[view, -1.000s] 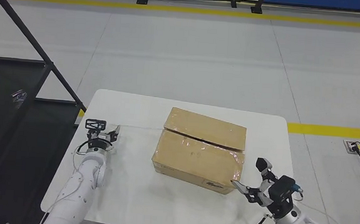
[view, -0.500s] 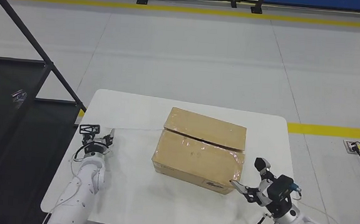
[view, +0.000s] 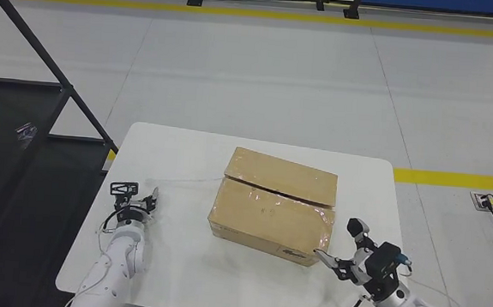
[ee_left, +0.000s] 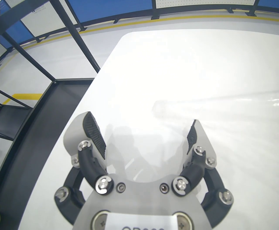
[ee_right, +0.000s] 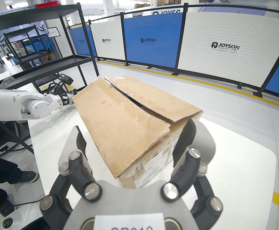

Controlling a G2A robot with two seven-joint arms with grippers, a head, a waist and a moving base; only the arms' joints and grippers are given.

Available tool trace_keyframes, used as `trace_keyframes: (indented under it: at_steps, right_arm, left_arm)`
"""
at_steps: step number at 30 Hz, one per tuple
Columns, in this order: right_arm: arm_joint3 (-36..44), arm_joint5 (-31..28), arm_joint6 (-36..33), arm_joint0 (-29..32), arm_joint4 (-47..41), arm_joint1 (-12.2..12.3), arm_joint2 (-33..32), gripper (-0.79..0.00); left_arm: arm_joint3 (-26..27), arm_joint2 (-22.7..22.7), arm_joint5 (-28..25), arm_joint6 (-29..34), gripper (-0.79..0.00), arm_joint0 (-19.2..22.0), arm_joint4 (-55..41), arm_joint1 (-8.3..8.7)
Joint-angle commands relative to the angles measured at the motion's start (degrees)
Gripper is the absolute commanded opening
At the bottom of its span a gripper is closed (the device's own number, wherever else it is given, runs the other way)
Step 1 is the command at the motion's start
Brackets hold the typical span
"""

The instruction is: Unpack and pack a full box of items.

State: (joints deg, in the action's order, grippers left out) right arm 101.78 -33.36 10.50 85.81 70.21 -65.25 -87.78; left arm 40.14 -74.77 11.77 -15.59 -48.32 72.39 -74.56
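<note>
Since the left gripper (view: 132,195) has slid back toward the robot's edge of the table (view: 187,149) over the last second, it now stands farther from the box (view: 273,209) than it did, well apart from the box's left end. Its jaws are spread wide with nothing between them, and its own wrist view has bare white tabletop beneath it. The right gripper (view: 341,244) has barely shifted, easing back a touch. It sits just beside the near right corner of the box, also wide open and empty, its own camera looking along the lid from that corner.

Beyond the grippers, the box has not moved. It lies at the middle of the table, slightly skewed, both top flaps down. The flaps do not meet cleanly: a dark gap runs along the seam, and clear tape wrinkles over the cardboard beside it. Farther off, a black metal rack (view: 9,111) stands beside the table on the left.

I judge that unpacking has not begun. Neither gripper touches cardboard, and the left arm's retreat looks like repositioning rather than progress. The loose seam seems the likeliest way in for a fingertip.
</note>
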Motion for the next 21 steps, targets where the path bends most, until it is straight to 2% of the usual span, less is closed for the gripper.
trace_keyframes:
  at_steps: [1,8,12,15,21]
  right_arm:
    - [-0.1,0.0,0.0,-0.2,0.1,0.0,0.2,0.000]
    - [-0.4,-0.6,-0.4,-0.8,-0.4,0.2,-0.3,0.000]
    - [0.2,-1.9,-1.3,-1.2,-2.0,0.4,-1.3,0.000]
    - [-0.4,-5.5,-3.2,-2.1,-4.8,0.6,-2.1,0.000]
    - [-2.1,-12.4,-9.0,-5.5,-13.4,1.2,-2.9,0.000]
  left_arm:
    - [1.4,-0.4,0.3,0.1,0.000,-1.0,0.2,0.15]
    - [8.5,-3.4,-0.1,-2.7,0.000,-6.4,1.8,1.34]
    - [15.2,-5.7,-2.4,-3.9,0.000,-10.2,2.7,2.22]
    - [21.0,-7.4,-6.9,-5.4,0.000,-13.7,4.3,3.06]
    - [33.1,-11.5,-19.0,-7.3,0.000,-20.3,1.0,4.27]
